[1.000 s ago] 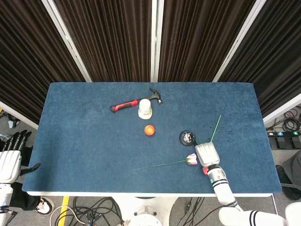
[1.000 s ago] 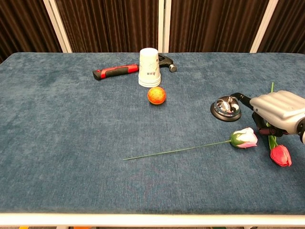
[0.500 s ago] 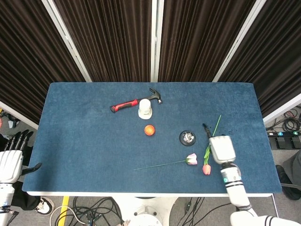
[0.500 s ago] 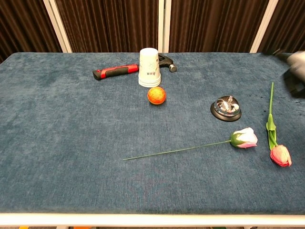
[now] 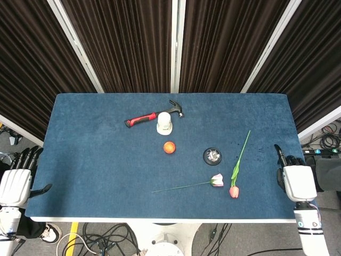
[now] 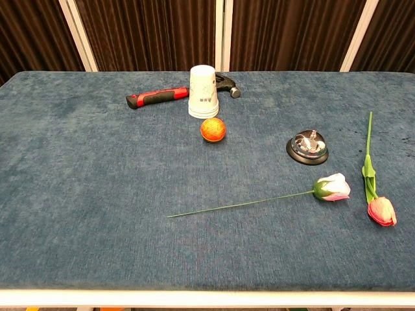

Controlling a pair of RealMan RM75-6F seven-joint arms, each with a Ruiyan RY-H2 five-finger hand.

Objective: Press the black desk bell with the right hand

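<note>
- The white paper cup [image 5: 164, 122] stands upside down beside the hammer [image 5: 153, 116].
- The black desk bell [image 5: 212, 156] sits untouched on the bench [image 5: 96, 154].
- The right hand [image 5: 297, 181] hovers over the bench's right end, empty, fingers loosely extended.
- The left hand [image 5: 14, 184] hangs off the left edge, fingers spread.

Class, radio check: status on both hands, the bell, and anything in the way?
Right hand empty, over table's right end. Left hand empty, off left edge. Bell untouched. Red tulip lies between right hand and bell.

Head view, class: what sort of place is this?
Probably a robot test lab, not a home: a blue cloth-covered table ringed by dark curtains, loose cables on the floor, and unrelated props like a hammer and desk bell.
</note>
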